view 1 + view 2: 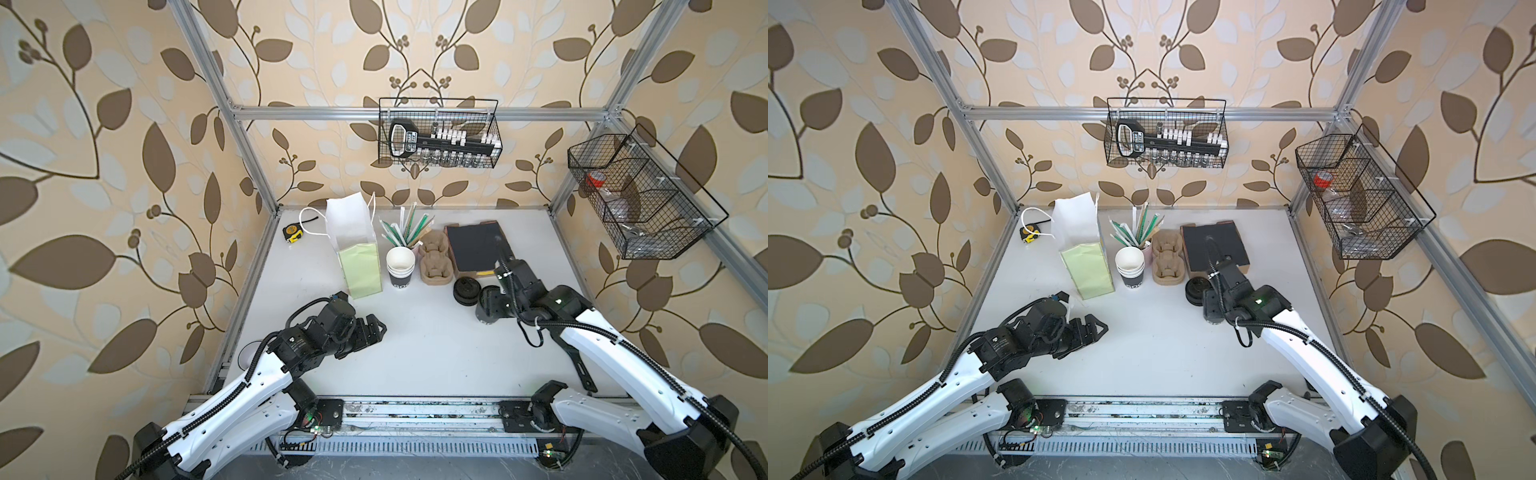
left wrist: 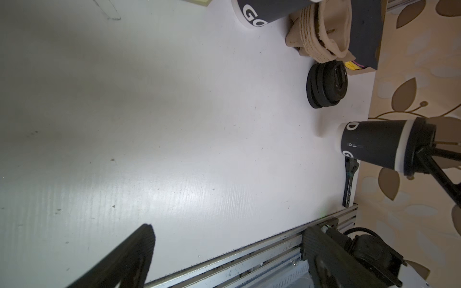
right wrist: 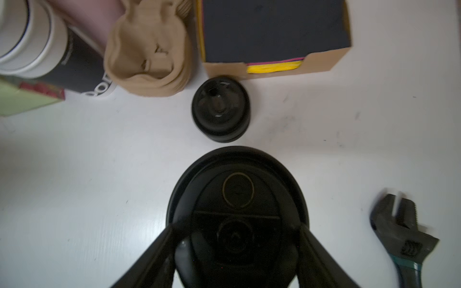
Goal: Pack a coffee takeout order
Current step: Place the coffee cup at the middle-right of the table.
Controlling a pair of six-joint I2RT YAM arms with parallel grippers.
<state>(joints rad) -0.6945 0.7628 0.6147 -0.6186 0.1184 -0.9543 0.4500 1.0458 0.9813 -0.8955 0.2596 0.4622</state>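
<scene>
right pincer (image 3: 237,227) tight around cup lid (image 3: 238,190)

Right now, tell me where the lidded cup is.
In both wrist views the lidded cup is above the table's right side, held by the right gripper, beside the stack of lids, with the wrench nearby.

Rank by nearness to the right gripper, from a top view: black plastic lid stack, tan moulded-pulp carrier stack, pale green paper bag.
From the right gripper, gripping the lidded black cup:
1. Black plastic lid stack, right beside it.
2. Tan moulded-pulp carrier stack, behind the lids.
3. Pale green paper bag, farthest, leftward.
</scene>
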